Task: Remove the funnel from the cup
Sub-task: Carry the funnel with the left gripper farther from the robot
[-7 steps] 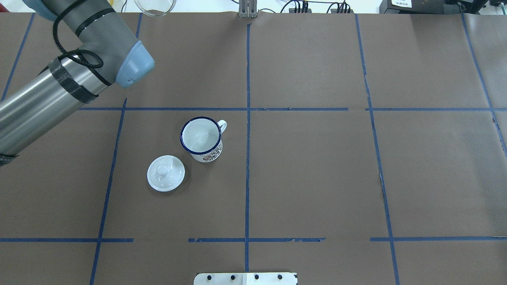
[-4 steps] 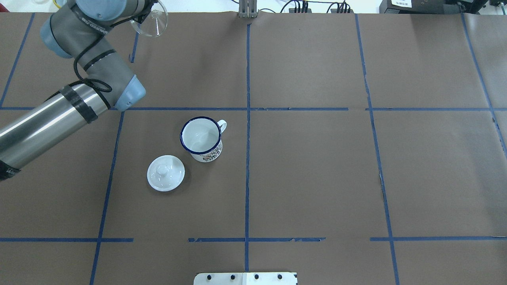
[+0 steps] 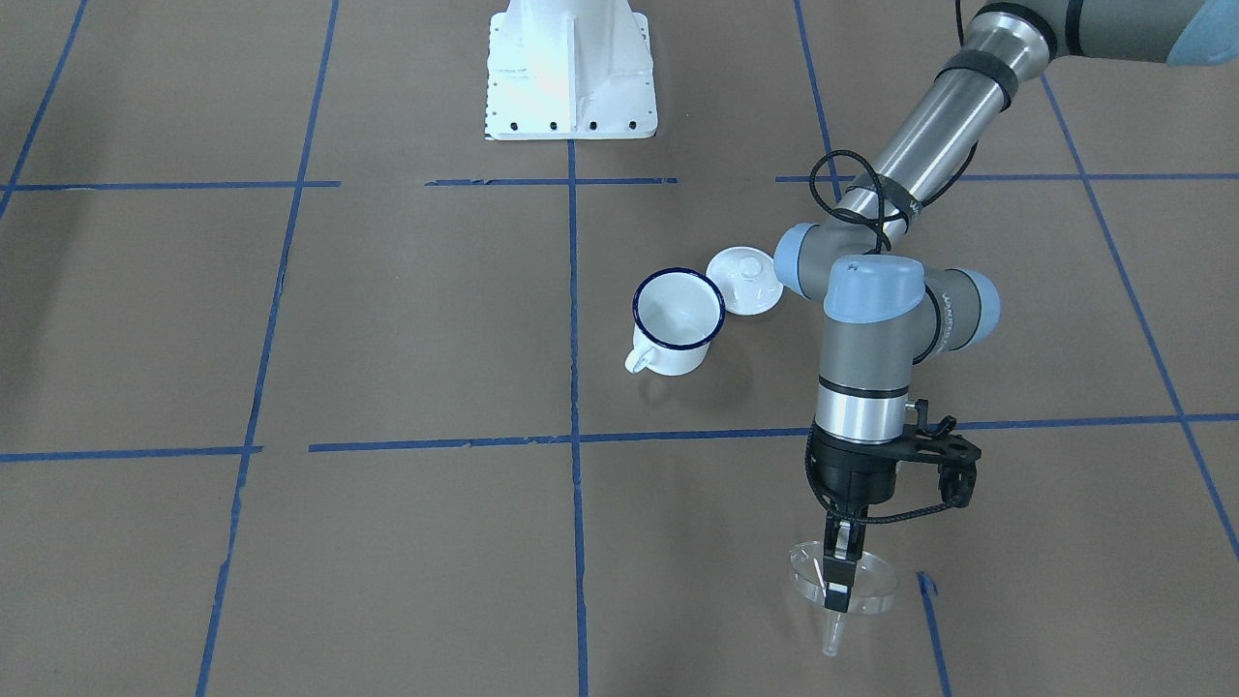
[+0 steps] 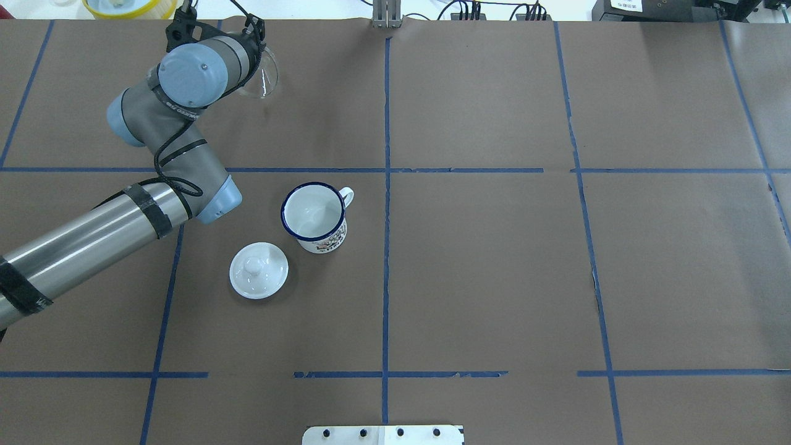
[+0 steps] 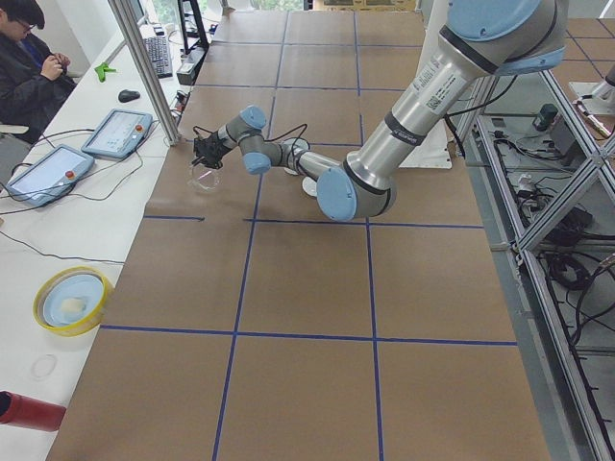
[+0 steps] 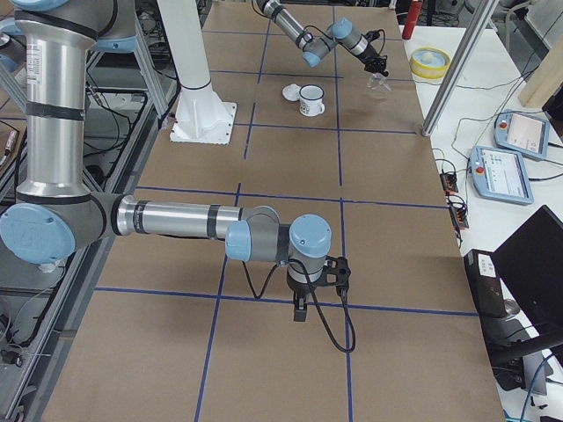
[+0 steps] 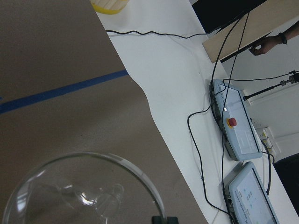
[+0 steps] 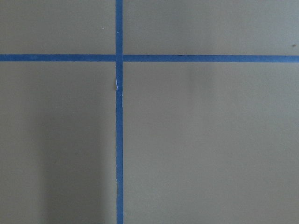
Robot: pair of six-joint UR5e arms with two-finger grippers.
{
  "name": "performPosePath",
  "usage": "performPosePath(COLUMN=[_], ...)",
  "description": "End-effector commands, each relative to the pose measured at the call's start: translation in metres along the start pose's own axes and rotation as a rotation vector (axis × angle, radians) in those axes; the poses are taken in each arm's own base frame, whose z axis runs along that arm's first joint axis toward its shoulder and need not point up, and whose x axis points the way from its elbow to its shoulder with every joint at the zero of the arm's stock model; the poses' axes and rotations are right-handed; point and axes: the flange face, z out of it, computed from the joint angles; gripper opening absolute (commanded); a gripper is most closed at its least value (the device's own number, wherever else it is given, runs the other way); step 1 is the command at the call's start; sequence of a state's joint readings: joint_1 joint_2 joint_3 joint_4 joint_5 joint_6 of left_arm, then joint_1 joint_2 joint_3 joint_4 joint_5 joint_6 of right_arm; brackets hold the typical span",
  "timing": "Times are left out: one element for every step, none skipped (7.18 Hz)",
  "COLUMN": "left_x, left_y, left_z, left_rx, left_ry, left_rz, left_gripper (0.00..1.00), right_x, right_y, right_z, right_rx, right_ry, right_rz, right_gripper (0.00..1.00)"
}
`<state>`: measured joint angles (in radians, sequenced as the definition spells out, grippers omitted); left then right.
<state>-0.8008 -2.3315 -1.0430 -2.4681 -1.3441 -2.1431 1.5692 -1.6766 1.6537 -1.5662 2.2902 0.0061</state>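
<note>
The clear funnel (image 3: 868,579) hangs in my left gripper (image 3: 836,589), which is shut on its rim, spout down just above the table near the far left edge. The funnel also shows in the overhead view (image 4: 266,75) and fills the bottom of the left wrist view (image 7: 84,191). The white cup (image 4: 314,213) with the blue rim stands upright and empty, well apart from the funnel; it shows in the front view (image 3: 678,319) too. My right gripper (image 6: 299,312) shows only in the exterior right view, low over bare table, and I cannot tell if it is open.
A round white lid (image 4: 258,270) lies beside the cup. The paper-covered table ends just beyond the funnel, where a white bench holds a yellow bowl (image 4: 120,6) and two teach pendants (image 7: 236,126). The white robot base (image 3: 571,68) stands mid-table.
My left arm has swung its wrist down and toward the cup's side, carrying the funnel from the far edge to a lower spot over the table. Cup and lid have not moved.
</note>
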Motion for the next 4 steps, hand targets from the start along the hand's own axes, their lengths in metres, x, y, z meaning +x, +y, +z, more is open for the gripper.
performPosePath(left_x=[-0.0111, -0.0174, -0.0180, -0.0176], left_y=[0.0031, 0.0007, 0.0004, 0.0019], left_z=[0.0028, 0.0038, 0.0035, 0.0026], left_rx=[0.013, 0.014, 0.013, 0.011], left_ry=[0.022, 0.018, 0.018, 0.018], left_rz=[-0.026, -0.024, -0.020, 0.003], left_gripper=[0.00, 0.09, 0.37, 0.90], right_x=[0.0000, 0.0000, 0.0000, 0.0000], right_y=[0.0000, 0.0000, 0.0000, 0.0000], right_z=[0.0000, 0.0000, 0.0000, 0.0000], right_rx=[0.000, 0.000, 0.000, 0.000], right_ry=[0.000, 0.000, 0.000, 0.000], right_rz=[0.000, 0.000, 0.000, 0.000], right_gripper=[1.00, 1.00, 1.00, 1.00])
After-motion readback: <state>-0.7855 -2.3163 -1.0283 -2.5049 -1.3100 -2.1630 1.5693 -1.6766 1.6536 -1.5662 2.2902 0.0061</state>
